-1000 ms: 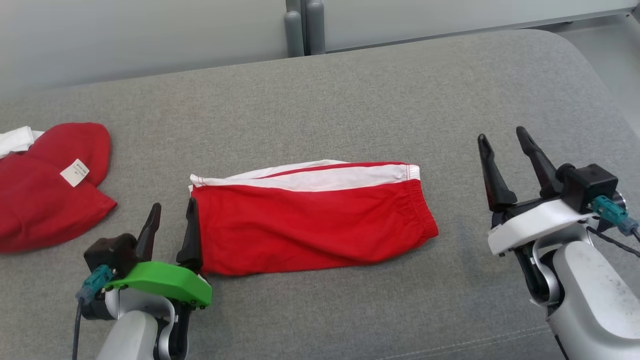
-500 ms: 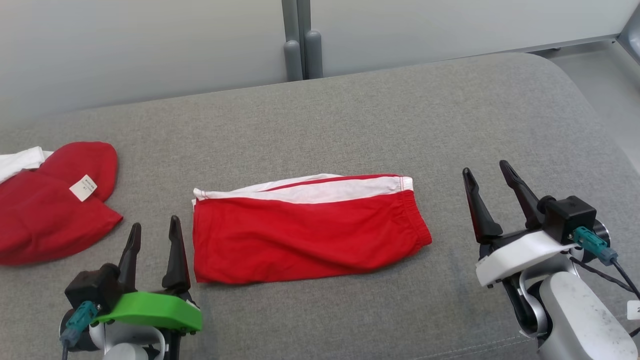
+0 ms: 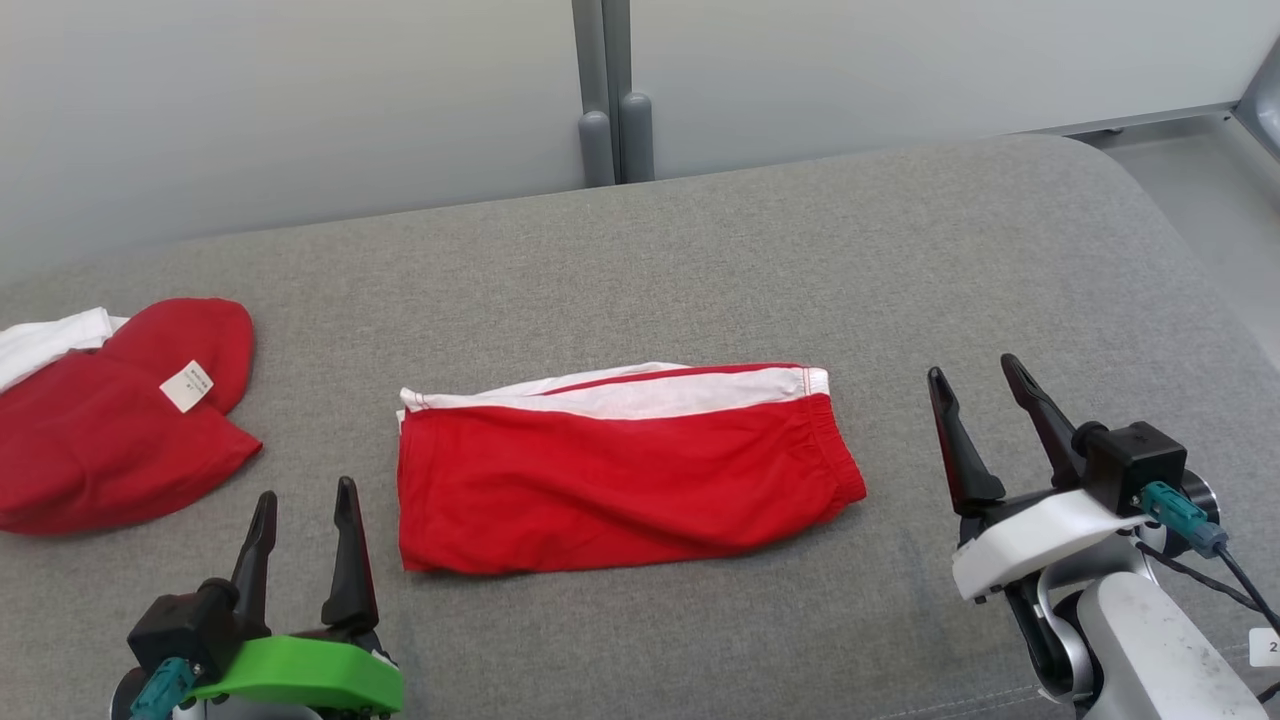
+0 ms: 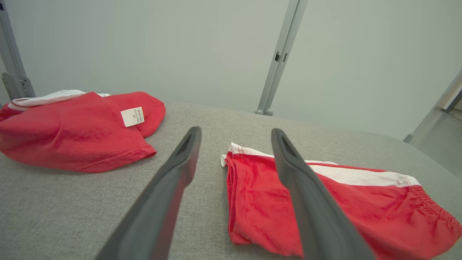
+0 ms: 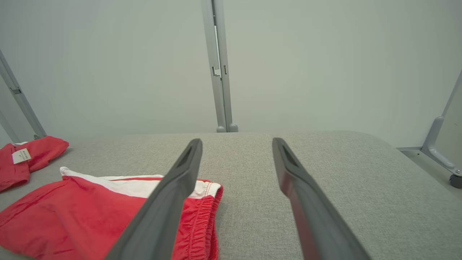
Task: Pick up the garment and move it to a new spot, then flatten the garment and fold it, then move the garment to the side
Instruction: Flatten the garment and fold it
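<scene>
The garment (image 3: 620,480), red shorts with a white side stripe, lies folded flat in the middle of the grey padded surface (image 3: 800,260). My left gripper (image 3: 307,490) stands open just off its near left corner, apart from the cloth. In the left wrist view the garment (image 4: 361,202) sits to the right of the left gripper (image 4: 235,130), partly behind the right finger. My right gripper (image 3: 972,368) is open to the right of the elastic waistband, with a gap of bare surface between. The right wrist view has the garment (image 5: 72,206) at lower left of the right gripper (image 5: 236,141).
A second red garment (image 3: 110,440) with a white label lies bunched at the far left; it also appears as the red garment (image 4: 72,126) in the left wrist view. A grey post (image 3: 608,100) and pale wall stand behind. The surface rounds off at the right, with floor (image 3: 1200,190) beyond.
The head camera has tilted, shifting the whole picture down. My left gripper has drawn back from the garment's left edge toward me. The right gripper has also pulled back a little. The garment lies unchanged.
</scene>
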Motion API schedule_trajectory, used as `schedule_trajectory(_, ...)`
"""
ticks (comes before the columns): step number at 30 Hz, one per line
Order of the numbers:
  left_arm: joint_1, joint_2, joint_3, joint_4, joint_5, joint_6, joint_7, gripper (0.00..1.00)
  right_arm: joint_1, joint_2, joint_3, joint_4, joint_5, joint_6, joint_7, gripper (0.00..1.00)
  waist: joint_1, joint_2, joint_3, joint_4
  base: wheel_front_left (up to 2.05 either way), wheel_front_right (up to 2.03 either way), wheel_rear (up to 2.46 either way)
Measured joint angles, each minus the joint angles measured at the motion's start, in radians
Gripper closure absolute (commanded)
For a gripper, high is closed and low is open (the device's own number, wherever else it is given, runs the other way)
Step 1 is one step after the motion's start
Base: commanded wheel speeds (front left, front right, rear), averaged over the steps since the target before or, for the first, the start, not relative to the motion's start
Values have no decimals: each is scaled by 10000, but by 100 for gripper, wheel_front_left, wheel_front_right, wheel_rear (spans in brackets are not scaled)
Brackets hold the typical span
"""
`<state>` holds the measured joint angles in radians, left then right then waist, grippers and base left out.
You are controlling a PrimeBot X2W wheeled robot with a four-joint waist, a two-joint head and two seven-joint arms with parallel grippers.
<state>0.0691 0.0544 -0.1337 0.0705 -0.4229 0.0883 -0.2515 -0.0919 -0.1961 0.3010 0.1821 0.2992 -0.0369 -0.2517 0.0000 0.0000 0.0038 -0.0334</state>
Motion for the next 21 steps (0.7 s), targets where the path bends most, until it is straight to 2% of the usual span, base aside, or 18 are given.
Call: schedule_trajectory(21,573,-13,-38,-562,82,61,0,0,19,0,-33,58,0,88,0,0,0,0,64,60,0,0,0)
